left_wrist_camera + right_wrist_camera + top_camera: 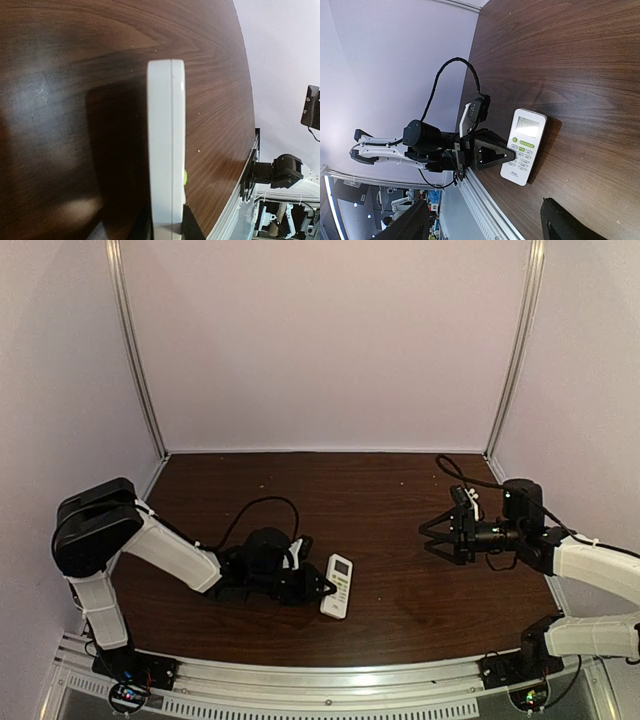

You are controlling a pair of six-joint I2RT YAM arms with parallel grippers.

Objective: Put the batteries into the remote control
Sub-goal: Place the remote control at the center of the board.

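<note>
Held the remote control in the left gripper, jaws drawn in narrow across the slim white body, about midway along its long side. Saw it edge-on from the left wrist, straight ahead of the left fingers: a white strip with a seam down the middle, running away from the tips, a speck of green button showing on the right-hand side. Pinched at the very bottom of that view, one dark finger to each side of the thin edge. Lay face up, or close to it, over the dark wooden table, screen at the end farther from the arm bases. Could not tell whether resting flat or raised a little off the wood.

Found the right gripper well apart from the remote and above the table, jaws spread wide with nothing between them. Pointed toward the left gripper, with the remote out in front of the right fingertips and well beyond them. Saw from the right wrist the left gripper's tip meeting the remote's long edge beside the row of green buttons.
</note>
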